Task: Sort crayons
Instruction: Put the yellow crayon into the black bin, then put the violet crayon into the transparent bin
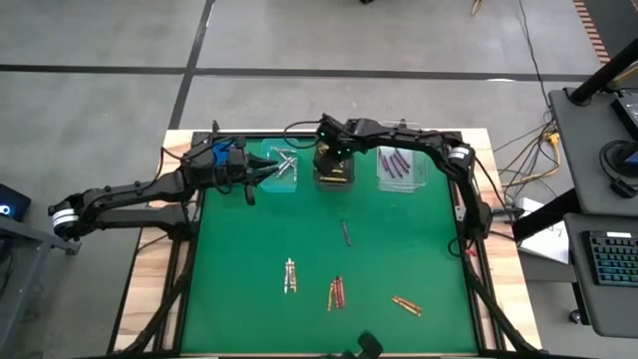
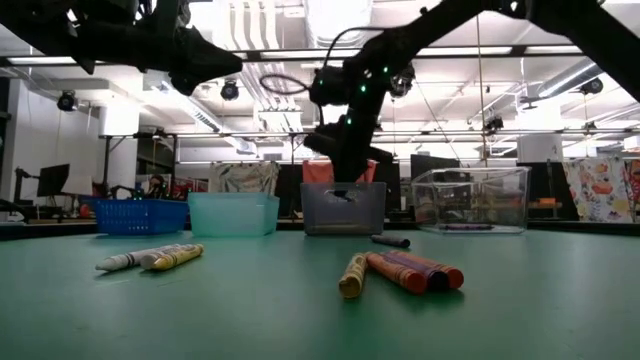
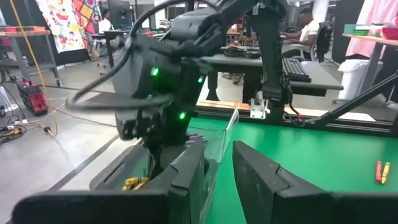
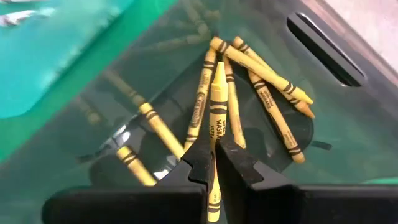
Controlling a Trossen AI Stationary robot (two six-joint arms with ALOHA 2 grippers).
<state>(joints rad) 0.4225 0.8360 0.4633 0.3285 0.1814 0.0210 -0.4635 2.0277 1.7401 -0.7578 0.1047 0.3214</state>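
Green matting (image 1: 399, 249) covers the table, with a row of small bins along its far edge and a workshop of desks and hanging cloths beyond it in the low view. Over the dark middle bin (image 2: 343, 208) hangs the right gripper (image 4: 214, 163), its two fingers pressed tight on a gold-yellow crayon (image 4: 216, 109) that stands up between them, pointing down into that bin; under it, on the bin's floor, lie several more yellow crayons (image 4: 261, 87), loosely fanned and crossing one another. From above, the right gripper (image 1: 334, 160) sits directly on top of this bin. The left gripper (image 1: 261, 172) is just beside it, over the clear bin holding silver-grey crayons (image 1: 286, 166); its fingers (image 3: 186, 177) stand partly apart, and I cannot tell whether anything is between them. A third clear bin (image 1: 401, 168) on the right of the row holds purple crayons (image 1: 396, 163). Loose on the mat nearer the front lie a single dark crayon (image 1: 346, 233), a pale group of three, a mixed red and orange bunch (image 1: 336, 292) and an orange pair (image 1: 406, 305), all well apart from the bins. A blue basket (image 2: 142, 215) stands at the far left of the row in the low view
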